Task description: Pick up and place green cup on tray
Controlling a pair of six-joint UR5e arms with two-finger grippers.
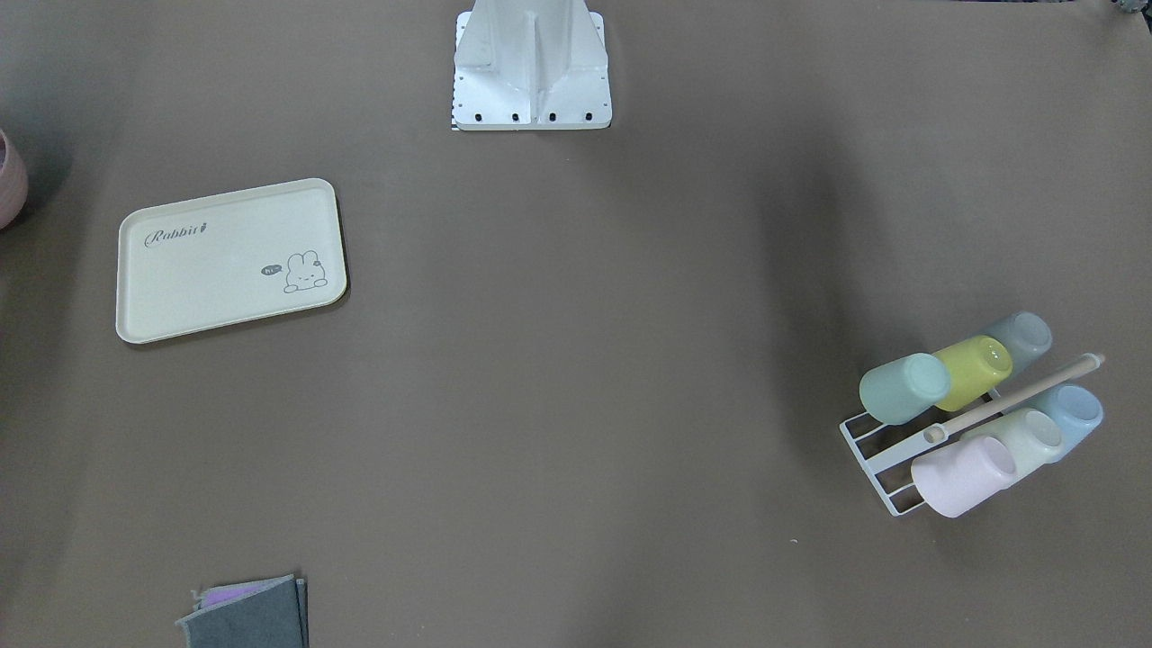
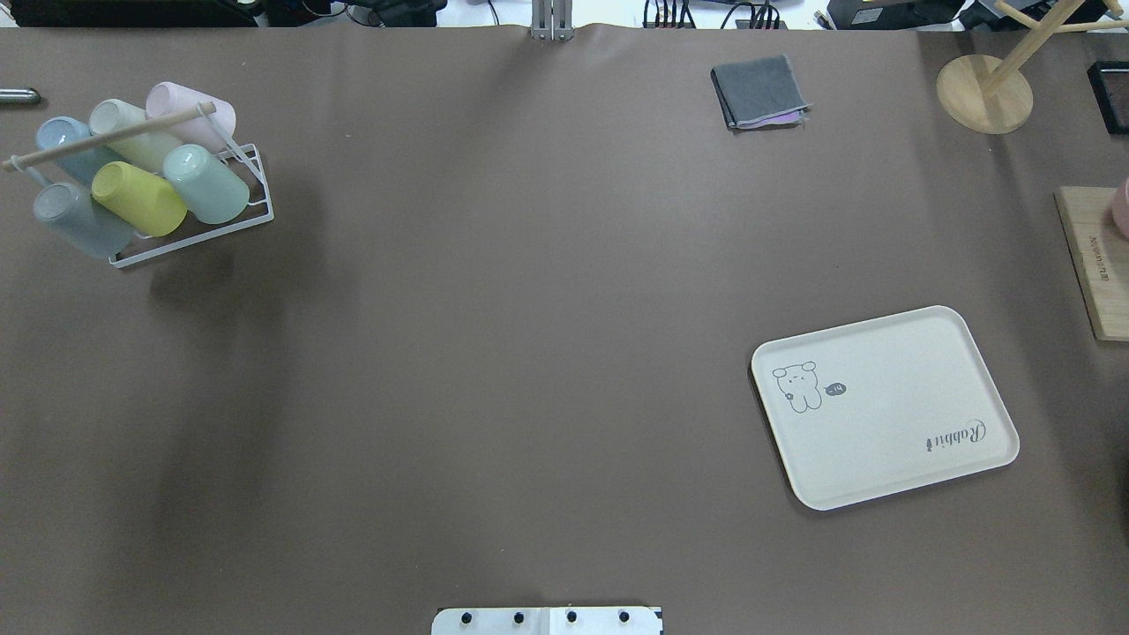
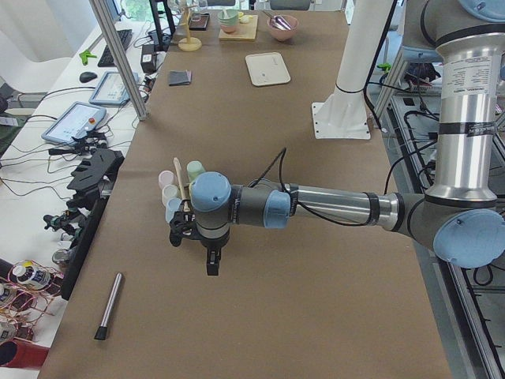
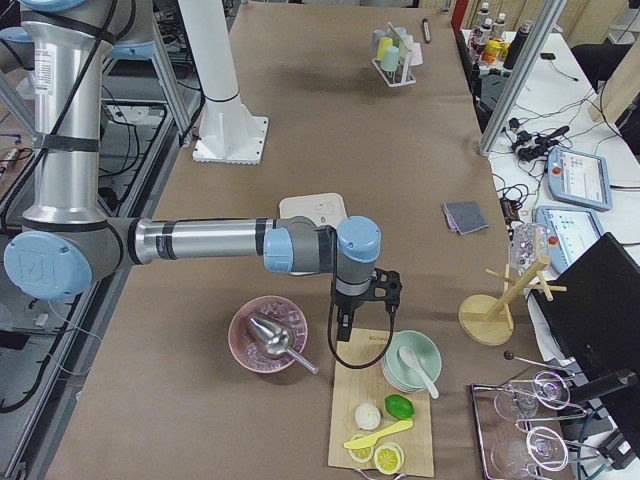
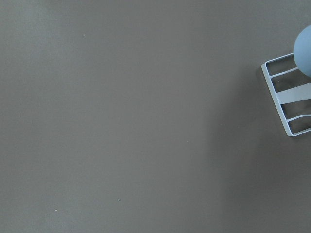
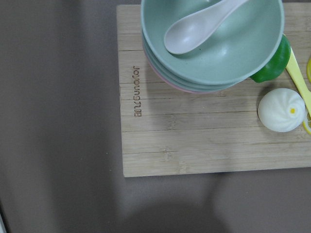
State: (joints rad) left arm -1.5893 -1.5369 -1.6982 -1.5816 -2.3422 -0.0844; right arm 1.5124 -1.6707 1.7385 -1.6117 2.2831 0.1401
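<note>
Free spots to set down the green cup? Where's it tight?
The tray is fully bare. The table is open between the rack and tray. Tight: the rack, green cup right beside the yellow cup.

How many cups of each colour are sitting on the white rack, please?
Green cup: 1
Yellow cup: 1
Grey cup: 1
Pink cup: 1
Whitish cup: 1
Blue cup: 1
Total on the rack: 6 cups
</note>
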